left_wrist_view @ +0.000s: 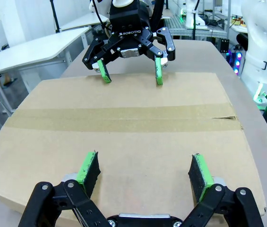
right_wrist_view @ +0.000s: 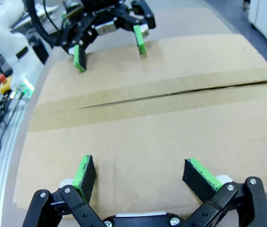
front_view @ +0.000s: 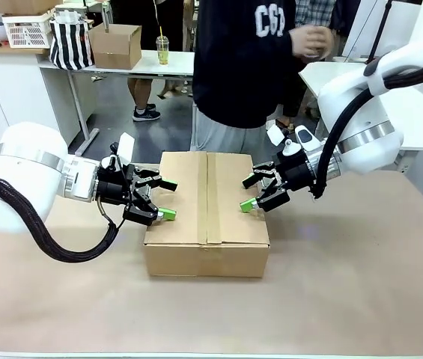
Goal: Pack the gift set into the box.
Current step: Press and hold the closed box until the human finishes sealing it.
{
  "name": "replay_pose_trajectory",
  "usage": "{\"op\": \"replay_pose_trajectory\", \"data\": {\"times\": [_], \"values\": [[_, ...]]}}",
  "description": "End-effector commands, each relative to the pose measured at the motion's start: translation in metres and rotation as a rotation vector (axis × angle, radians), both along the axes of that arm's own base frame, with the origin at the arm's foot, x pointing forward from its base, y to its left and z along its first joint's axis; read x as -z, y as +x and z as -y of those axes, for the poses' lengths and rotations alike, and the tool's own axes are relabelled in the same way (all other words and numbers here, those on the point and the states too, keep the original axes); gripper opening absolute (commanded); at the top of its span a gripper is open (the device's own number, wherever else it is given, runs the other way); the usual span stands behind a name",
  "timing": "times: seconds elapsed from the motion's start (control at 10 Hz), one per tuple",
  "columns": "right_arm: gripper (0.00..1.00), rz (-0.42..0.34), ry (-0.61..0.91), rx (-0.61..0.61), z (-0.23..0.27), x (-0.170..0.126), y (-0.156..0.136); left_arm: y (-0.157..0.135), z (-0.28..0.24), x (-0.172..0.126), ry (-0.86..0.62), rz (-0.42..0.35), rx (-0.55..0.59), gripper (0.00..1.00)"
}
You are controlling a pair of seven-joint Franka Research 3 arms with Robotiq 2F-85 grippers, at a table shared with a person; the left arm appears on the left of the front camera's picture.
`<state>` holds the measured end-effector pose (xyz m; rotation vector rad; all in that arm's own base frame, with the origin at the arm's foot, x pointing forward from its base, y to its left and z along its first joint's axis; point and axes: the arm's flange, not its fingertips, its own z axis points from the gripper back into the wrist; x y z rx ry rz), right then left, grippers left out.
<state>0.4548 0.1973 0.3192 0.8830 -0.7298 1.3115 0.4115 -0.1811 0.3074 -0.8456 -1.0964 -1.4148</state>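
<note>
The box (front_view: 207,217) is a shallow brown carton lying in the middle of the table, its top flaps folded shut along a centre seam. My left gripper (front_view: 168,199) is open at the carton's left edge, fingers spread just over the top face (left_wrist_view: 124,127). On the opposite side my right gripper (front_view: 248,193) is open too, above the right edge. In the left wrist view my own gripper (left_wrist_view: 144,165) faces the right gripper (left_wrist_view: 131,75) across the lid. The right wrist view mirrors this, with its gripper (right_wrist_view: 140,172) facing the left gripper (right_wrist_view: 109,54) over the lid (right_wrist_view: 147,118). The gift set is out of view.
A person in a dark sweatshirt (front_view: 241,60) stands at the far side of the table (front_view: 346,284), hands raised near the chest. Behind, another table holds a small brown carton (front_view: 115,45), a striped bag (front_view: 70,41) and a drink cup (front_view: 162,51).
</note>
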Motion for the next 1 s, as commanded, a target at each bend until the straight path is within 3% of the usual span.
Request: {"op": "replay_pose_trajectory", "data": {"times": [0.0, 0.9], "values": [[1.0, -0.001, 0.006, 0.003, 0.0001, 0.0029, -0.0021, -0.0014, -0.0008, 0.0025, -0.004, 0.0, 0.005, 1.0], [1.0, -0.001, 0.006, 0.003, 0.0001, 0.0029, -0.0021, -0.0014, -0.0008, 0.0025, -0.004, 0.0, 0.005, 1.0]]}}
